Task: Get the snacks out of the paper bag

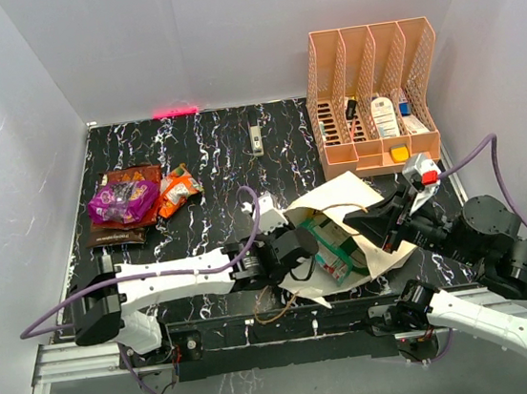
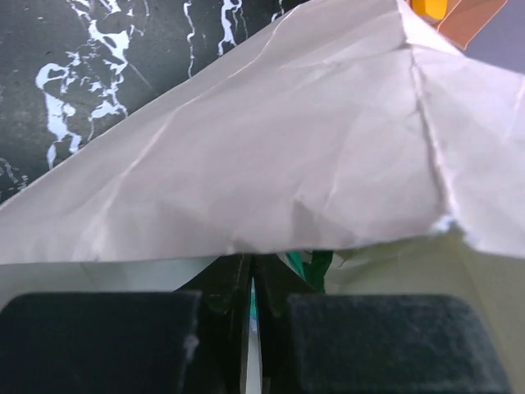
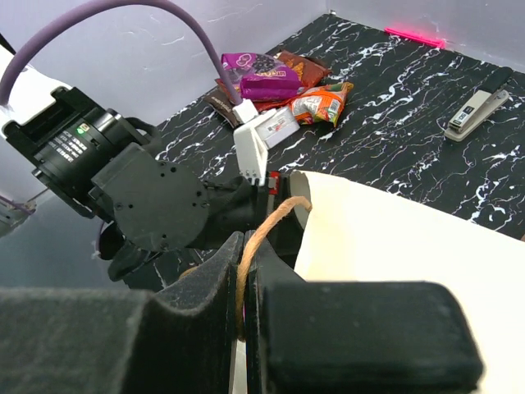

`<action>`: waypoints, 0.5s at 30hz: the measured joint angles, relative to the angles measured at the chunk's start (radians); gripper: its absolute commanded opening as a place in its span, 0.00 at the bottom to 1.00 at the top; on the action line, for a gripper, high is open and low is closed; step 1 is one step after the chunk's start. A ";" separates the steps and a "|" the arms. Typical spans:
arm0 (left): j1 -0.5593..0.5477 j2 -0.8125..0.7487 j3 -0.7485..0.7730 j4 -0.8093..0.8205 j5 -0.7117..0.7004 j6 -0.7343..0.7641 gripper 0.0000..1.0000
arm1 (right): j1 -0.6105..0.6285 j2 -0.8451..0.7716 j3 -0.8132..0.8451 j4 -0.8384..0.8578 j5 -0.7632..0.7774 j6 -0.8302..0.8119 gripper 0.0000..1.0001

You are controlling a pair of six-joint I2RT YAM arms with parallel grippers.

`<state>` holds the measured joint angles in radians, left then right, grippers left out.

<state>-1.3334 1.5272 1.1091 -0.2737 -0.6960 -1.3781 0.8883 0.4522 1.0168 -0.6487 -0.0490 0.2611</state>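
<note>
Top external: left gripper pinches a green packet inside the paper bag; right gripper clamps its cord handle; mesh organiser at one o'clock.

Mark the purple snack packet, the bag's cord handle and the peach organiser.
purple snack packet (image 1: 122,200), top view, middle of its upper face.
cord handle (image 3: 261,231), right wrist view, mid-curve of the brown loop.
peach organiser (image 1: 354,154), top view, its low front wall.
</note>
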 measured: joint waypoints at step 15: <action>-0.015 -0.377 -0.223 0.052 0.044 0.155 0.00 | 0.000 -0.009 -0.018 -0.002 0.006 -0.001 0.07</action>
<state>-1.3483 1.1507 0.8860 -0.2214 -0.6518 -1.2228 0.8883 0.4431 0.9985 -0.6506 -0.0429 0.2600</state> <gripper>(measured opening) 0.007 0.076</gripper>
